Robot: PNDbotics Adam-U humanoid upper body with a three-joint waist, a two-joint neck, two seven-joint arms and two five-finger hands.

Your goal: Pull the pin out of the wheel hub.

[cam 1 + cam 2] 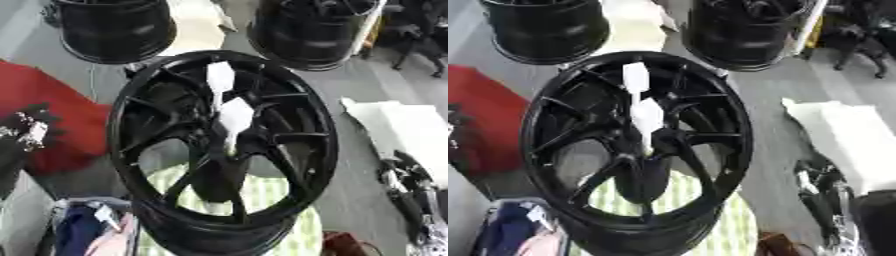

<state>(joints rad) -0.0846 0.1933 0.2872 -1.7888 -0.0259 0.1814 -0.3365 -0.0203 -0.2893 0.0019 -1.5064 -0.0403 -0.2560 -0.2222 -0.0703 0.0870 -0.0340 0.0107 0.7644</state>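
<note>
Grey floor (350, 95) — spare rims (114, 30) behind hub (289, 100)

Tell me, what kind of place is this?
Probably a wheel workshop or warehouse. A big black wheel stands in front, two more wheels sit behind on a grey floor, with clutter around.

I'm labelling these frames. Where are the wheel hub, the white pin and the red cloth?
wheel hub (308, 145): left eye view, right side of the rim.
white pin (646, 116): right eye view, its lower wide part.
red cloth (61, 115): left eye view, its middle.
</note>
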